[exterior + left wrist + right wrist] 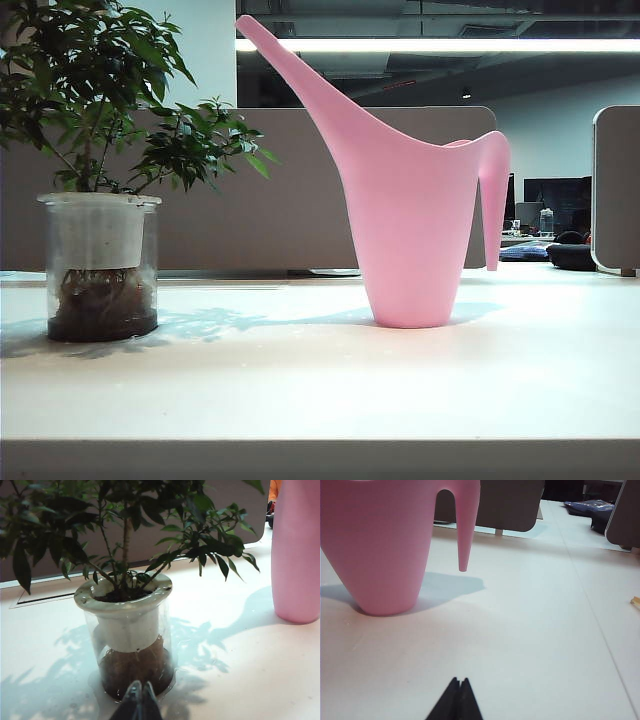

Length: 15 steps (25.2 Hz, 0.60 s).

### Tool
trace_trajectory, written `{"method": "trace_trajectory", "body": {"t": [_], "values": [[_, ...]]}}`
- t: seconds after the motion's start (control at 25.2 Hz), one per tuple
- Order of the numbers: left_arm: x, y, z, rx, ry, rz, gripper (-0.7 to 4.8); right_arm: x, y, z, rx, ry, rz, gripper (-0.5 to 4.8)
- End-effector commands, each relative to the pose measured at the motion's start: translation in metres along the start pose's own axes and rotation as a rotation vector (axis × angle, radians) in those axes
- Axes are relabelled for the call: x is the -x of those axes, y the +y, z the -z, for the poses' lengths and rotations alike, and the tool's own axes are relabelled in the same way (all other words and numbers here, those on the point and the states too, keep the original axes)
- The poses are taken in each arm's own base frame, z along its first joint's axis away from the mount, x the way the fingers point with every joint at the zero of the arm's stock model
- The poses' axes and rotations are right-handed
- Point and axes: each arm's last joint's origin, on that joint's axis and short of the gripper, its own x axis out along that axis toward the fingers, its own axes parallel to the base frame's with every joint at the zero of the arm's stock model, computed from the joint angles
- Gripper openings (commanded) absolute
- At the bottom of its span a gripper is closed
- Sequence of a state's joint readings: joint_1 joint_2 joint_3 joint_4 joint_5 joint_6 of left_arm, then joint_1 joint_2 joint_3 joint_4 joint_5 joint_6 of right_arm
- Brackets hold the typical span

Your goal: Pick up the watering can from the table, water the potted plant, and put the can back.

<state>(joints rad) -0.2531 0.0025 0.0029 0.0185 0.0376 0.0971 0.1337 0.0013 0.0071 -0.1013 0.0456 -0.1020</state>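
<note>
Neither arm shows in the exterior view. In the left wrist view the left gripper shows only as two dark fingertips pressed together into one point, holding nothing, hanging low and pointing forward. In the right wrist view the right gripper looks the same: its dark tips meet in a closed wedge, empty and low.

Grey-beige partition panels behind; dark bags on far desk.
</note>
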Motion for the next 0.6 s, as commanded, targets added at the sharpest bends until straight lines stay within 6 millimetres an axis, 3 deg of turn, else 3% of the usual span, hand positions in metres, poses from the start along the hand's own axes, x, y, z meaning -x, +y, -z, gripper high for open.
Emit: {"method": "trace_trajectory", "body": {"t": [0.04, 0.36, 0.6], "values": [[0.0, 0.0, -0.003, -0.002, -0.025, -0.004, -0.05, 0.0, 0.0, -0.003, 0.001, -0.042, 0.008, -0.08], [0.001, 0.004, -0.014, -0.003, -0.132, -0.105, -0.05, 0.0, 0.0, -0.002, -0.002, -0.039, 0.008, -0.08], [0.001, 0.005, -0.011, 0.003, -0.102, -0.137, -0.05, 0.0, 0.0, -0.002, -0.002, -0.039, 0.008, -0.08]]}}
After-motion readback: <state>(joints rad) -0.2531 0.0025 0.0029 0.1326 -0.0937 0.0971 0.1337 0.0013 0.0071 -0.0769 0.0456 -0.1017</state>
